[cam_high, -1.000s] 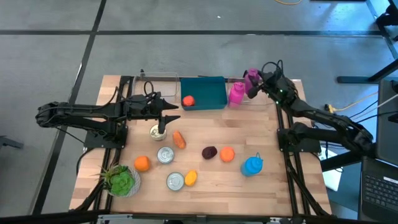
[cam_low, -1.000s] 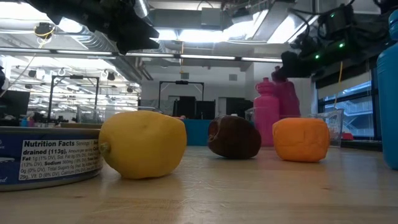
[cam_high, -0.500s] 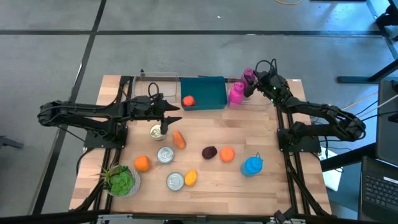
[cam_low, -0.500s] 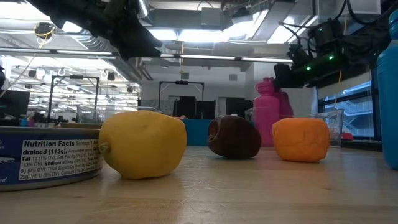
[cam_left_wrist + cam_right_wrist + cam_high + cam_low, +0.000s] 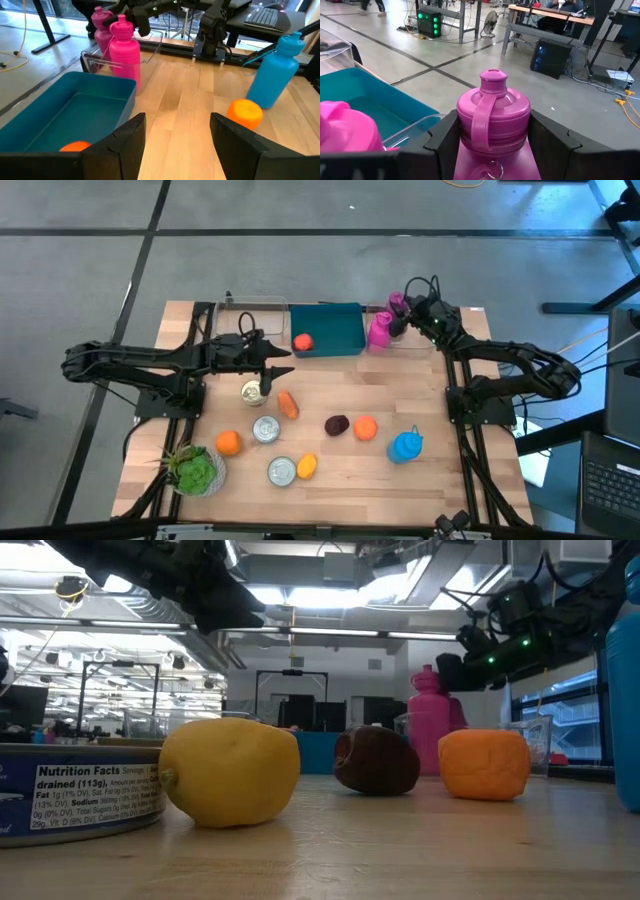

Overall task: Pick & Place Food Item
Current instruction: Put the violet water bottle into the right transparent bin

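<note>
a red-orange round food item [image 5: 302,341] lies inside the teal bin [image 5: 330,329] at the far middle of the desk, at the bin's left end. a carrot [image 5: 288,404] lies just near of the bin. farther near sit a dark plum [image 5: 337,425], an orange [image 5: 365,427], a lemon [image 5: 306,466], another orange [image 5: 229,442] and a leafy green [image 5: 195,470] at the near left.

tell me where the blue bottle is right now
In the high view the blue bottle stands near the table's front right, just right of the orange fruit and dark plum.
</note>
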Controlling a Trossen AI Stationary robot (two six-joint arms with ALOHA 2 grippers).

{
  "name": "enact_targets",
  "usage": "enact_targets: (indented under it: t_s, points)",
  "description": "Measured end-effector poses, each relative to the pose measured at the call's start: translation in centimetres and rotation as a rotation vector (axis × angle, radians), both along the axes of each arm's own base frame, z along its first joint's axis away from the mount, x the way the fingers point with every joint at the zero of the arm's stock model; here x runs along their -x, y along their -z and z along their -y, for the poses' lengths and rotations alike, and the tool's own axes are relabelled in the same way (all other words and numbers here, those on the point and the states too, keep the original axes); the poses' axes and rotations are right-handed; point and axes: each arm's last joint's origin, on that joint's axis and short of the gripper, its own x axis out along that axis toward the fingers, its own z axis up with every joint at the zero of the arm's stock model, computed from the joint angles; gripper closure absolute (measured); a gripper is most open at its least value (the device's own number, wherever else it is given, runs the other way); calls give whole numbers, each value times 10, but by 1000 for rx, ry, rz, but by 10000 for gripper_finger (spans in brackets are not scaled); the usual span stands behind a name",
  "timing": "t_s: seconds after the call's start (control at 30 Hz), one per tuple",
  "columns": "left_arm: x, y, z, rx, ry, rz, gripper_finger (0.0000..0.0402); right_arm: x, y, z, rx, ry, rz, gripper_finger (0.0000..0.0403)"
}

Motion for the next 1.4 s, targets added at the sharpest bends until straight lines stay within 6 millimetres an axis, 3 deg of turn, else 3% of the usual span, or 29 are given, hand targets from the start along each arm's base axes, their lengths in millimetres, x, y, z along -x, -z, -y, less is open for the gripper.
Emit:
enact_targets:
  t_s: [0.43, 0.9, 1.4]
  points:
    - [0, 0, 0, 0, 0, 0, 192, -1, 2, 1, -2, 3, -3, 202]
    - [0, 0, 0, 1, 0, 0, 192, -1, 4, 1, -16, 0, -6, 121]
    - [0, 0, 0, 1, 0, 1, 192, -1, 3, 1, -13, 0, -2, 115]
